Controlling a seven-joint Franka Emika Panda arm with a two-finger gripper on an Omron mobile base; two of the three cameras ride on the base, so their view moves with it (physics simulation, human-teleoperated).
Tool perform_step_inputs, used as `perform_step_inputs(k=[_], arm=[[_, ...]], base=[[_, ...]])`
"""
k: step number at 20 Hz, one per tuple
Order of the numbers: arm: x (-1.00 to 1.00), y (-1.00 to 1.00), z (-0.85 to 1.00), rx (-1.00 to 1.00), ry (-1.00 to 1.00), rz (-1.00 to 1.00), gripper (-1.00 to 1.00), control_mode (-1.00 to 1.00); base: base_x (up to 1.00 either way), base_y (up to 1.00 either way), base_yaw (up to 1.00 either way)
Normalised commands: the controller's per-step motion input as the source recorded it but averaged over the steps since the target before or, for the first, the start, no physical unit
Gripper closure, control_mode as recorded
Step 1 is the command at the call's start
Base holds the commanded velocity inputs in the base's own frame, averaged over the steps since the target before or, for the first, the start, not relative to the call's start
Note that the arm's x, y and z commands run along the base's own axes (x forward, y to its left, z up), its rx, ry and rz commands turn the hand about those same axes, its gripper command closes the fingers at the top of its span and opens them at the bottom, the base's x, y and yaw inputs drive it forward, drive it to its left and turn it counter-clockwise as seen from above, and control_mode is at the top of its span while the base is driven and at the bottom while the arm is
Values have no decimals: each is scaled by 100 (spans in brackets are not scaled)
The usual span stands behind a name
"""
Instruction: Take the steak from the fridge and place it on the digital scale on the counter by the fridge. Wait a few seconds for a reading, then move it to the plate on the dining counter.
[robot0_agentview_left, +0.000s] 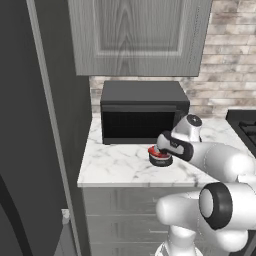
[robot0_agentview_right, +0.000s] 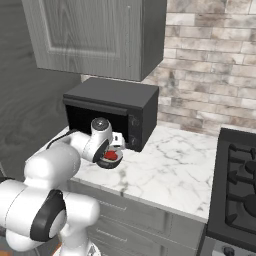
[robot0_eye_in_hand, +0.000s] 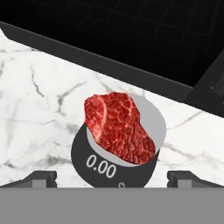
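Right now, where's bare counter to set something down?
Widest bare patch: counter right of the microwave, running to the stove. A narrower strip lies along the front edge, left of the scale. Crowded in front of the microwave: steak on the scale, end effector open over it.
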Motion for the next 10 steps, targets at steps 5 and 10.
perform_step_inputs(k=[5,10], arm=[[15,0,-4,0,3,7,-100,-100],[15,0,-12,0,5,5,-100,-100]], base=[[0,0,0],[0,0,0]])
